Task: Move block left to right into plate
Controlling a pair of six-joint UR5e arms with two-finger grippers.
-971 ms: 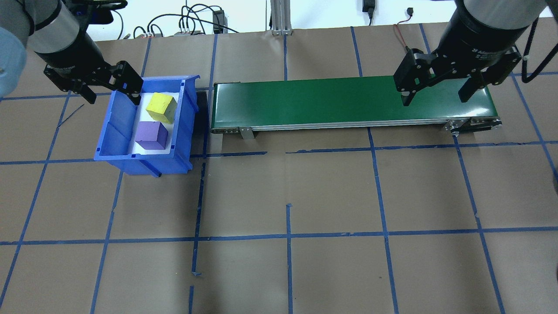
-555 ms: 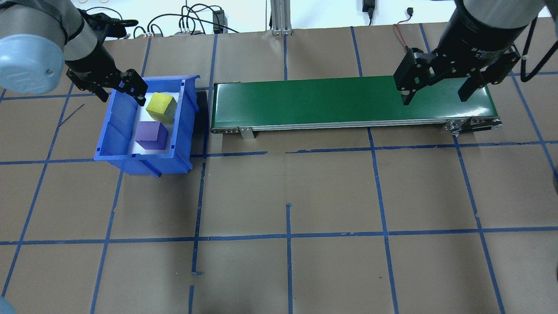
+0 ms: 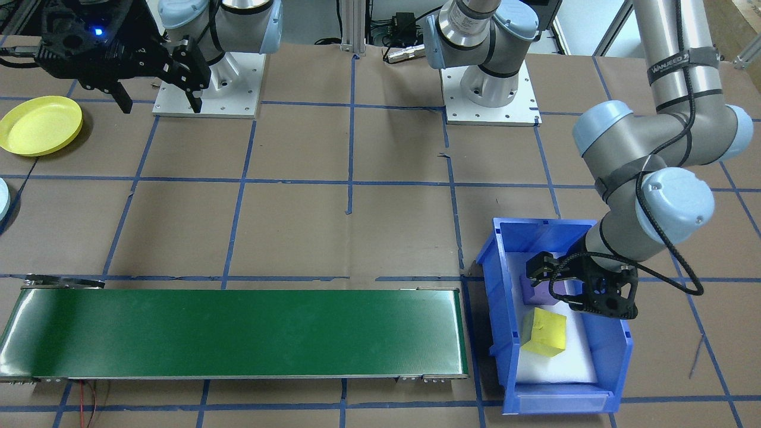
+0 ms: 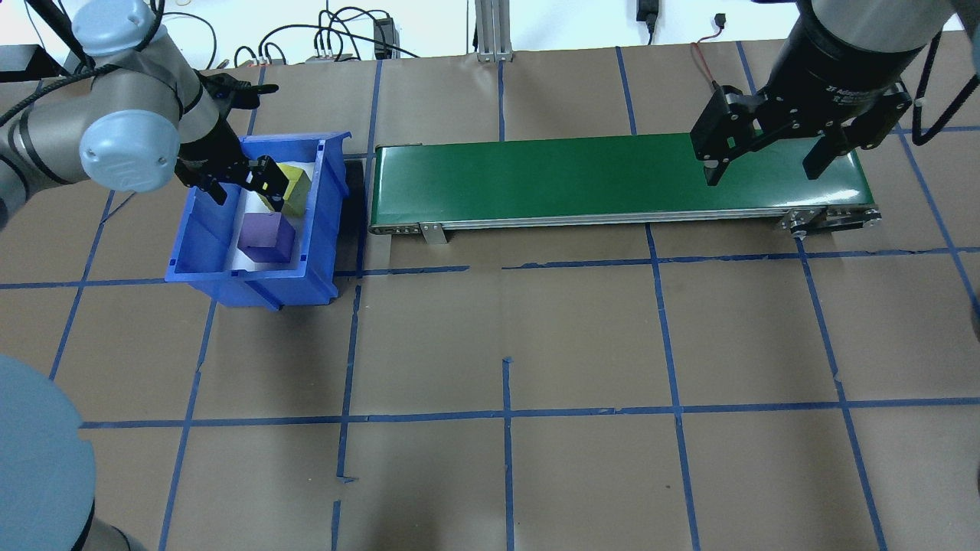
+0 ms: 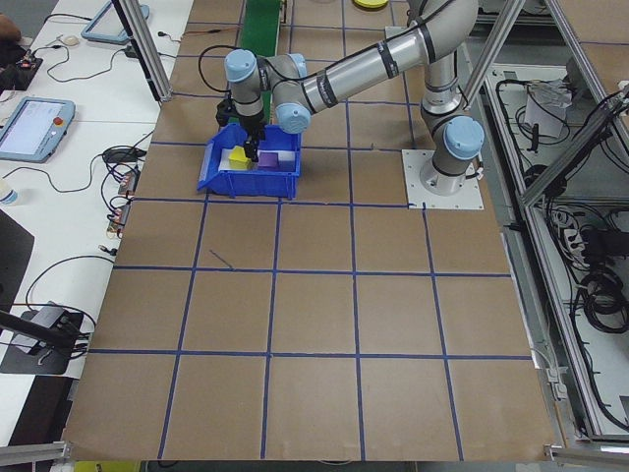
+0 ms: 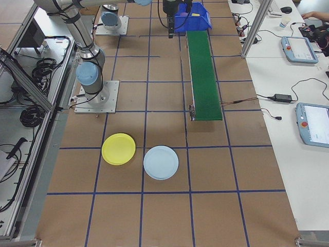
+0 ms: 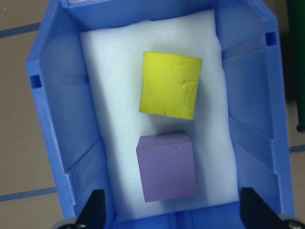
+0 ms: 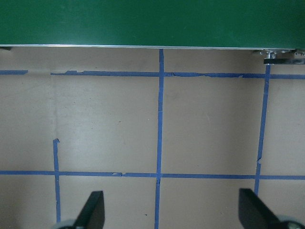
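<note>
A yellow block [image 7: 170, 85] and a purple block [image 7: 167, 166] lie on white foam inside a blue bin [image 4: 200, 252]. My left gripper [image 4: 237, 184] hangs open over the bin, its fingers spread wide on either side of the purple block [image 3: 535, 291] and touching neither block. In the overhead view it partly covers the yellow block [image 4: 295, 187]. The yellow plate [image 3: 40, 125] sits empty on the table at the robot's right end. Beside the conveyor's right end my right gripper [image 4: 766, 164] stays open and empty above the bare table.
A long green conveyor belt [image 4: 574, 176] runs from the bin toward the right arm. A light blue plate [image 6: 161, 162] lies next to the yellow plate [image 6: 119, 148]. Blue tape lines grid the brown table.
My left gripper has moved right from the bin's outer wall to above the blocks, and seems lower. The right arm has not moved.
</note>
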